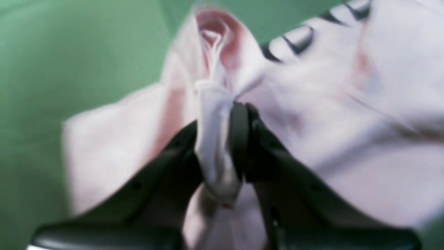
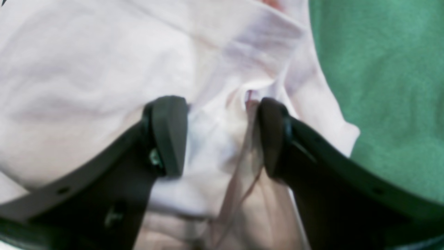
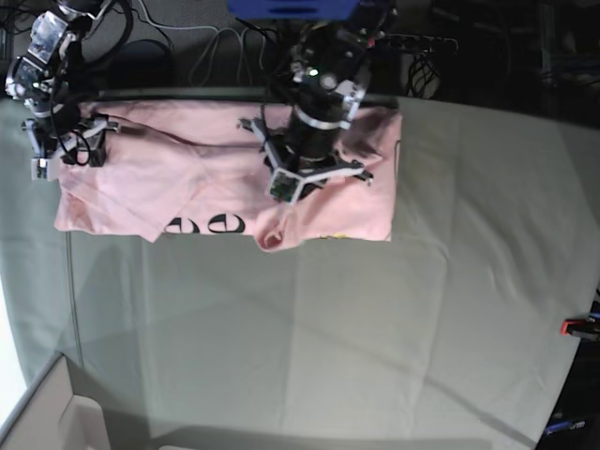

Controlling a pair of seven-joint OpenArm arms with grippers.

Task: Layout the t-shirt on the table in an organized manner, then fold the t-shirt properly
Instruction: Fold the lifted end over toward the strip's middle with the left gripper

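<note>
The pale pink cotton t-shirt (image 3: 225, 178) is lying bunched and half-spread on the grey-green cloth table (image 3: 375, 328), folding not begun, with the left gripper (image 1: 222, 139) pinching a fabric ridge and the right gripper (image 2: 222, 135) straddling it, spread.

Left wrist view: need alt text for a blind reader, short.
Blurred close-up of the black left gripper shut on a bunched fold of the pale pink cotton t-shirt. Curved black lettering shows on the shirt at upper right, and the green cloth-covered table fills the left side.
</note>
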